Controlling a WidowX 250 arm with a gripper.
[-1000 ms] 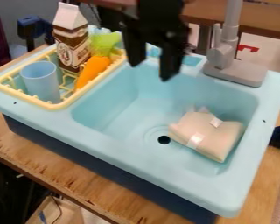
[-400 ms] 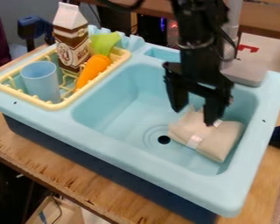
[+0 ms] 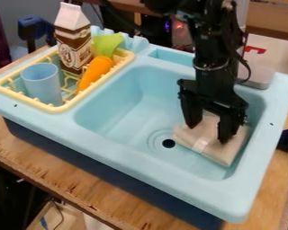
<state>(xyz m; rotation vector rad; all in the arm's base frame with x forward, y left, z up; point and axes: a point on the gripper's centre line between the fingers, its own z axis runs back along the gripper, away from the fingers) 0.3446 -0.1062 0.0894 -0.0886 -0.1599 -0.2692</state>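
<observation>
Claw (image 3: 210, 133): wide, fingers apart over upper part of cloth; contact w/ it can't be confirmed.
Folded cloth (image 3: 218, 153): in sink (image 3: 152, 168), R of drain (image 3: 168, 143) in view, pale band (image 3: 200, 144) across it.
Cloth folds: main risk, in my judgement; a shallow bite on the top layer only cld unroll the bundle or drop it.
Sink floor: tips set too low cld jam on hard bottom.
Sink wall: near cloth's R edge; off-line approach cld snag a finger.
Rack (image 3: 63, 108): cup (image 3: 43, 84), carton (image 3: 74, 47), carrot (image 3: 96, 72); well apart, low risk.
</observation>
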